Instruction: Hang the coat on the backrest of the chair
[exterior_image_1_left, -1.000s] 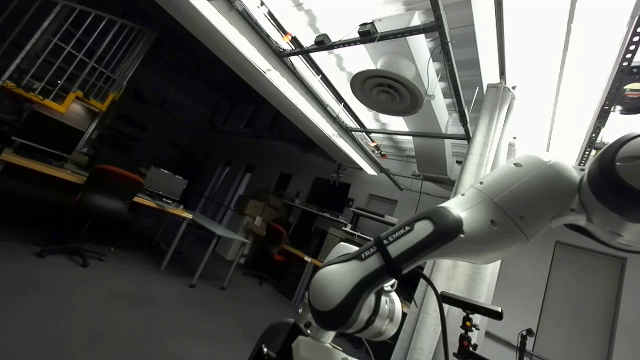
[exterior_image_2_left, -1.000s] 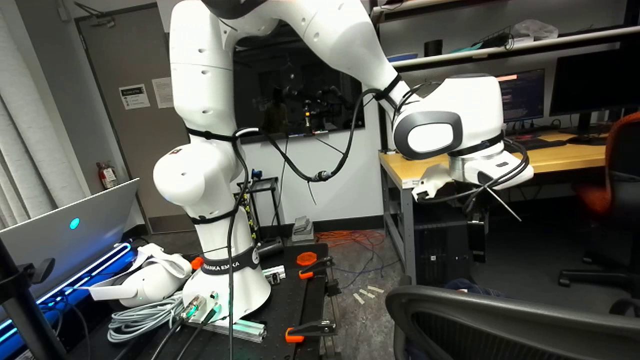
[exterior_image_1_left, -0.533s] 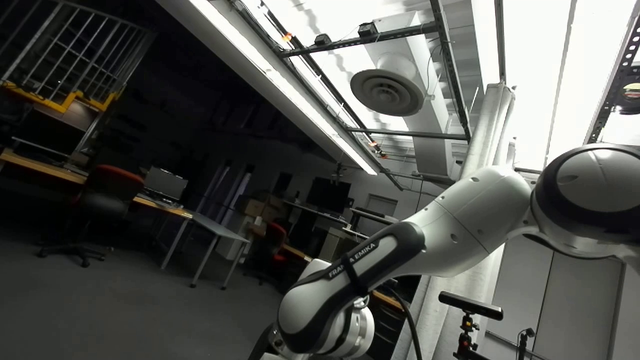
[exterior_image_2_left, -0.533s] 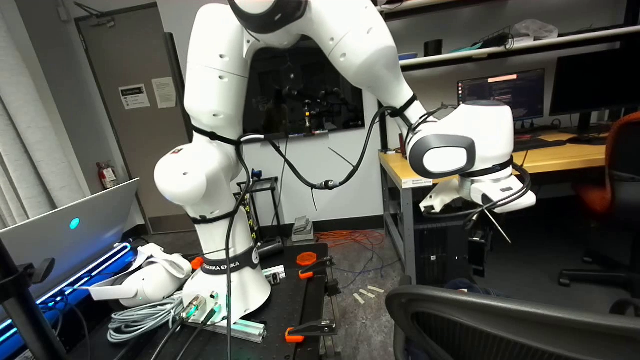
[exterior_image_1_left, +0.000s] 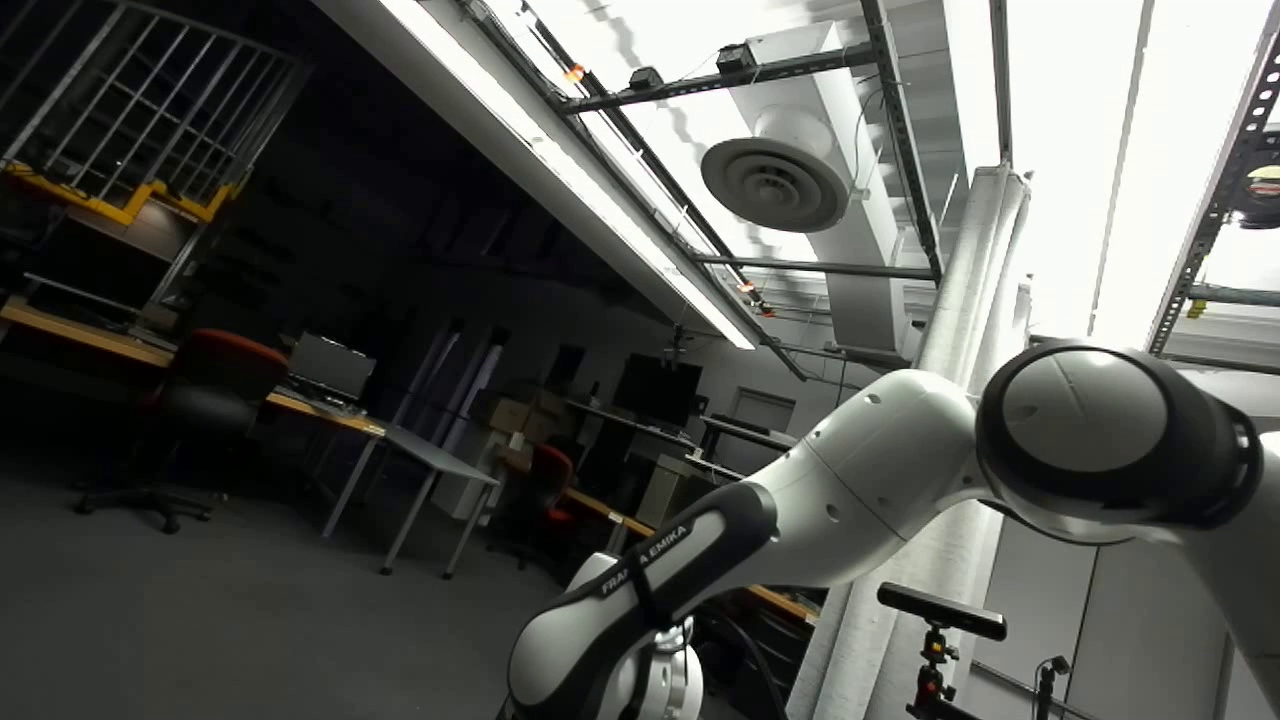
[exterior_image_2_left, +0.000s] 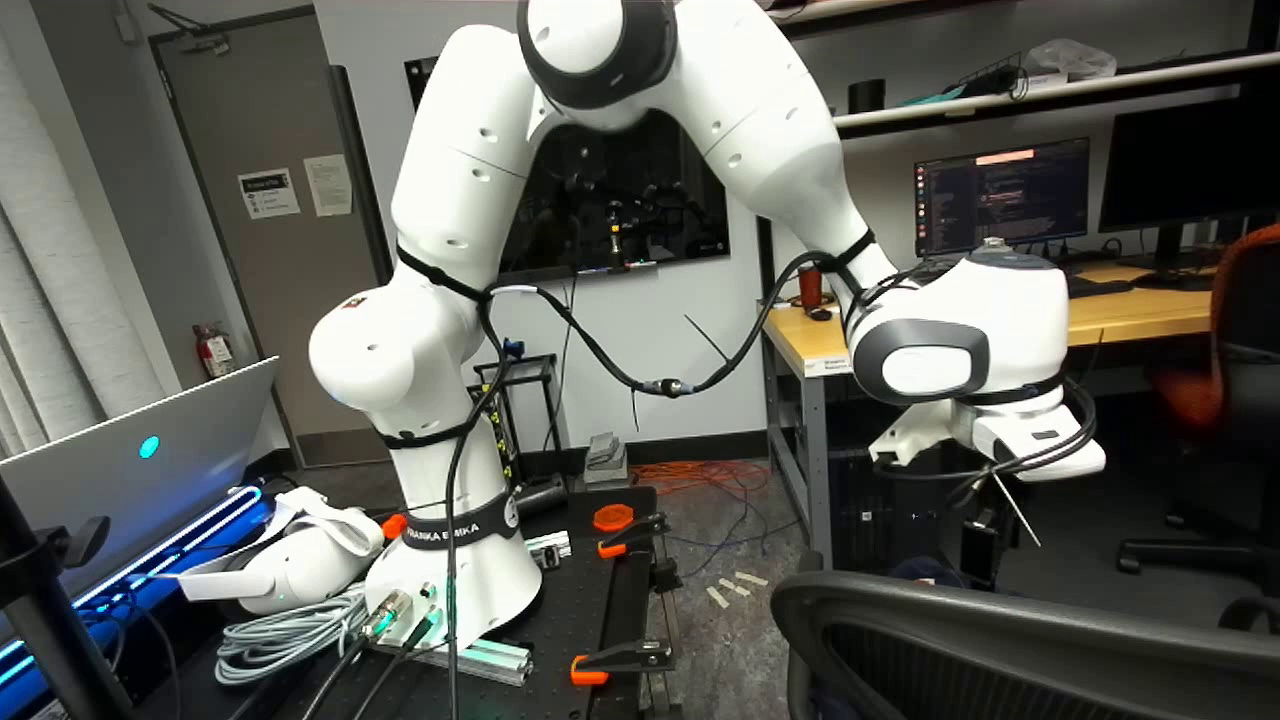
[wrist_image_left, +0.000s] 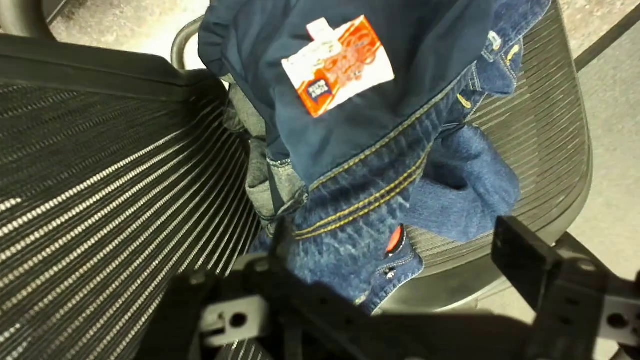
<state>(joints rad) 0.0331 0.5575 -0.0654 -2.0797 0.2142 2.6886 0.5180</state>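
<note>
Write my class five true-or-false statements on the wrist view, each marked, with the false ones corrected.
1. The backrest of the chair is dark mesh. True.
2. A label shows on the dark blue lining of the coat. True.
3. The coat hangs over the backrest. False: it lies on the seat.
4. The gripper is open. True.
5. The label is plain green. False: it is mainly orange and white.
</note>
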